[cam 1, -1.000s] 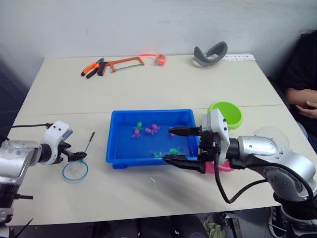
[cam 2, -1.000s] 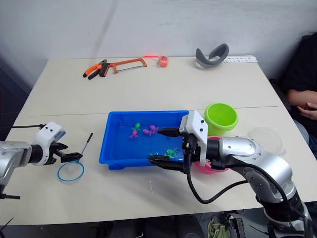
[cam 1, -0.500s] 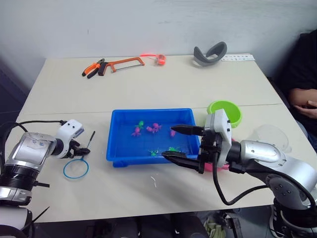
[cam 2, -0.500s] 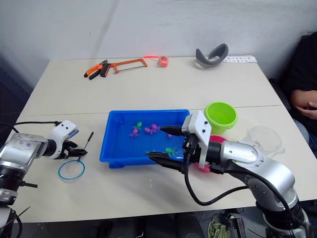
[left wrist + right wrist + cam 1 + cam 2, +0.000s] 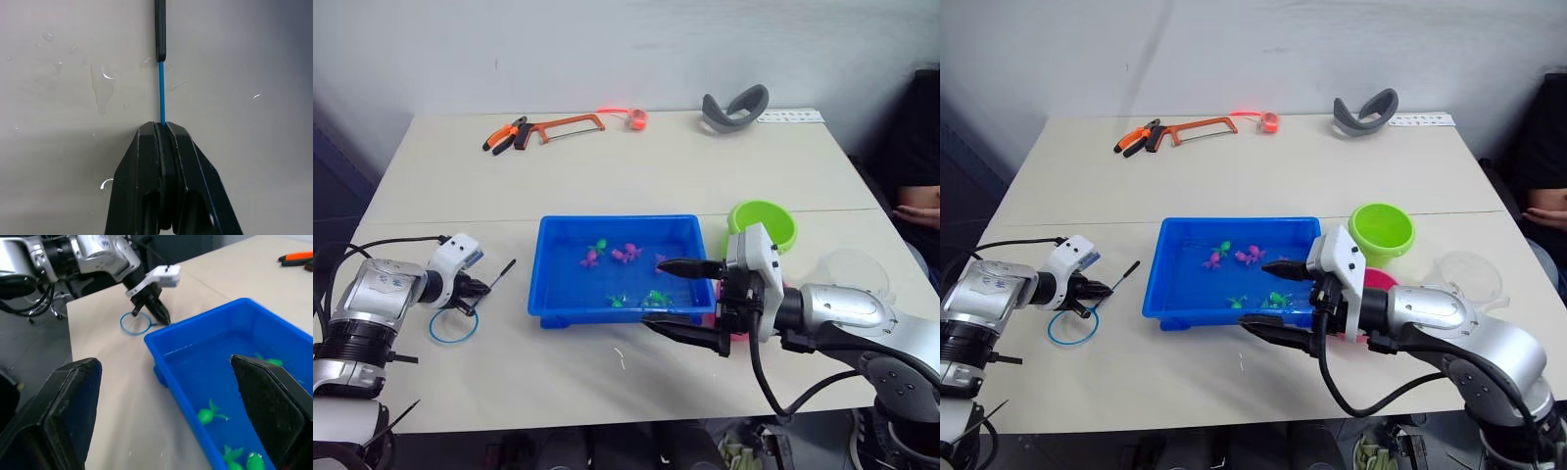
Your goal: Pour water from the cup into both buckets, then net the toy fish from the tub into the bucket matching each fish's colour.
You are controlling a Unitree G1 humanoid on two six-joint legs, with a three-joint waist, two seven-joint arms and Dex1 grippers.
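The tub (image 5: 620,267) sat on the table (image 5: 636,166), and the other things on the table were around it. Inside, pink toy fish (image 5: 627,254) clustered toward the tub's far side, with green toy fish (image 5: 655,297) nearer its front wall, all lying in the shallow water (image 5: 230,382).

Just off the tub's right end stood the lime green bucket (image 5: 1382,231), and in front of that, close to the tub's right front corner, the pink bucket (image 5: 1378,281) peeked out from behind the right arm. Farther right of the tub, the clear cup (image 5: 1469,274) stood upright.

The right gripper (image 5: 683,297) hovered at the tub's right front corner, jaws spread wide: one finger reached over the tub's right end, the other hung outside the front wall. Nothing was between them.

Well left of the tub, the left gripper (image 5: 161,132) was pinched tight on the thin blue handle of the net (image 5: 454,323). The net's blue hoop lay flat on the table, its black-tipped handle (image 5: 500,273) angled toward the tub. Droplets dotted the table around it.

Beyond the tub's far side lay a hacksaw (image 5: 570,124), orange pliers (image 5: 506,133), a small orange object (image 5: 633,119) and a grey curved piece (image 5: 734,107).
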